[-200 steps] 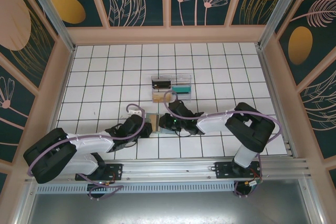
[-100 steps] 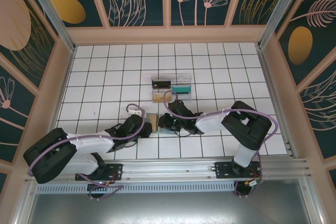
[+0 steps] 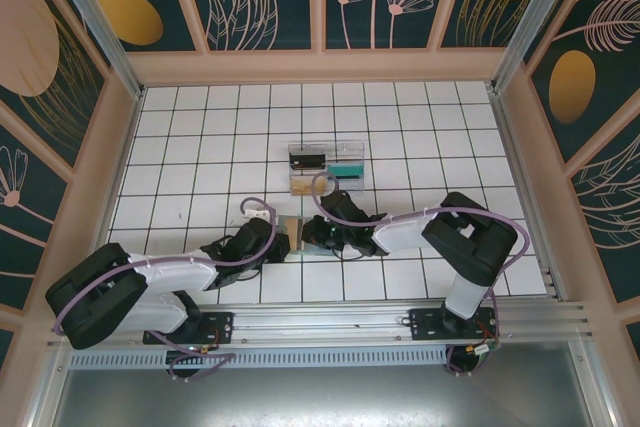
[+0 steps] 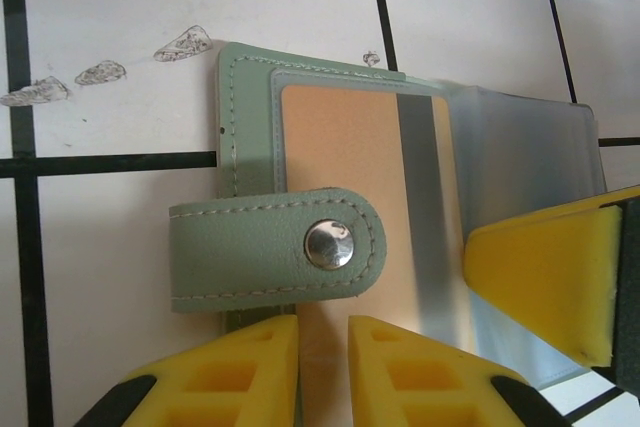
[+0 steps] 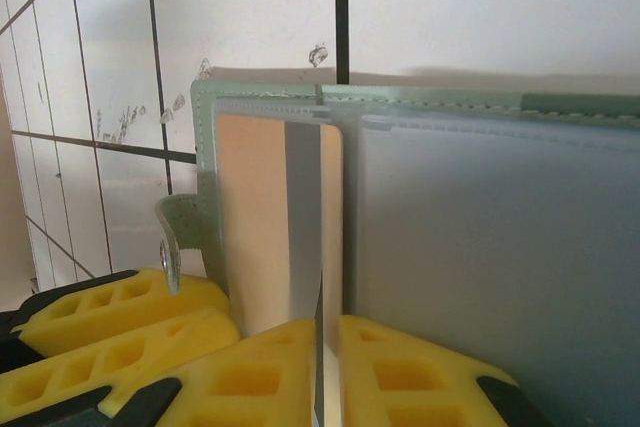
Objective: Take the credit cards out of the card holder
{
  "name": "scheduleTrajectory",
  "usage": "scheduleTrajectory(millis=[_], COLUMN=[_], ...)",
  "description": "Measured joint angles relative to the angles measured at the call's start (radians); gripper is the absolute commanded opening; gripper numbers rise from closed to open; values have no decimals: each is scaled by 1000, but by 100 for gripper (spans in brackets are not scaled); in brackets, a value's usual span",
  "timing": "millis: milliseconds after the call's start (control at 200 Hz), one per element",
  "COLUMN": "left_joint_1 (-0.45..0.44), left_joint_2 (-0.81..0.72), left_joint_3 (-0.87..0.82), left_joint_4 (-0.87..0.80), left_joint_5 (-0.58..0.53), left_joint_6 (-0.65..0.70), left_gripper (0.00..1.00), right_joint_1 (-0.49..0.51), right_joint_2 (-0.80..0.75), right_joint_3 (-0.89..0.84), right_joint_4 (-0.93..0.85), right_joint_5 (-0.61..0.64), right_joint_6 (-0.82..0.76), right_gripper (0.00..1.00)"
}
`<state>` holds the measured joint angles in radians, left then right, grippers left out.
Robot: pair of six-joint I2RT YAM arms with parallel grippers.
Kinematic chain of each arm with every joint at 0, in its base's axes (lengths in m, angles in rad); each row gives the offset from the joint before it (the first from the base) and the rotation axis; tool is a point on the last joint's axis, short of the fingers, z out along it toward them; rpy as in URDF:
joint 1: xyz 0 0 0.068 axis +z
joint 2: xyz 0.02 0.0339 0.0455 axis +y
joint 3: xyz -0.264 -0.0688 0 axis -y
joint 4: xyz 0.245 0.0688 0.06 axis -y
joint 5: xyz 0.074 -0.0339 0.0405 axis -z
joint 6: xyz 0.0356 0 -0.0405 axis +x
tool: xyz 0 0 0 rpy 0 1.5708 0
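Near the middle of the white tiled table [image 3: 200,127], just toward 12 o'clock, a clear plastic tray [image 3: 330,146] with compartments: a dark card [image 3: 307,159] at its 10 o'clock, a teal card [image 3: 348,170] at 3 o'clock, a tan card [image 3: 301,185] at 7 o'clock.

At 6 o'clock from the tray, a little apart from it, the grey-green card holder [image 3: 291,229], opened flat on the table, with both arms meeting over it.

From the left wrist: one copper card [image 4: 340,167] with a silver stripe, tucked behind a clear sleeve [image 4: 520,167] in the holder's left panel. A green strap [image 4: 250,252] with a metal snap folded across the card's lower left. Left fingers [image 4: 250,367] at 6 o'clock of the holder, yellow, drawn narrow, a little apart over the card just below the strap. One yellow finger of the other arm at 4 o'clock, lying on the clear sleeve beside the card's right edge.

From the right wrist: right fingers [image 5: 400,377] at 6 o'clock, almost together, pinched on a thin edge at the seam between the card's pocket and a frosted blue-grey panel [image 5: 480,247] at 3 o'clock. Card itself or only its sleeve in that pinch: impossible to tell. Left fingers at 8 o'clock, beside the strap.
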<state>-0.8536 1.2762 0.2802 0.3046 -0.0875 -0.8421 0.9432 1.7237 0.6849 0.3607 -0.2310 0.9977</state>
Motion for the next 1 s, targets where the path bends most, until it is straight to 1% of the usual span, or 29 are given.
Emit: scheduleTrajectory(millis=[230, 355, 520, 956, 1001], left_joint_1=[0, 5, 5, 10, 10], left_joint_2=[-64, -60, -14, 31, 32], left_joint_3=[12, 20, 26, 27, 28], left_joint_4=[-57, -73, -73, -9, -8], left_joint_5=[-30, -49, -51, 26, 28], left_joint_6=[2, 5, 6, 21, 23], left_gripper=[23, 22, 22, 22, 24], right_joint_1=[0, 0, 0, 0, -1], right_joint_2=[-32, -46, -50, -50, -50], right_joint_3=[0, 0, 0, 0, 0], right_joint_4=[-60, -84, -89, -90, -90], right_joint_5=[31, 46, 51, 50, 50], right_joint_6=[-17, -23, -24, -30, -30], right_gripper=[16, 16, 16, 16, 16])
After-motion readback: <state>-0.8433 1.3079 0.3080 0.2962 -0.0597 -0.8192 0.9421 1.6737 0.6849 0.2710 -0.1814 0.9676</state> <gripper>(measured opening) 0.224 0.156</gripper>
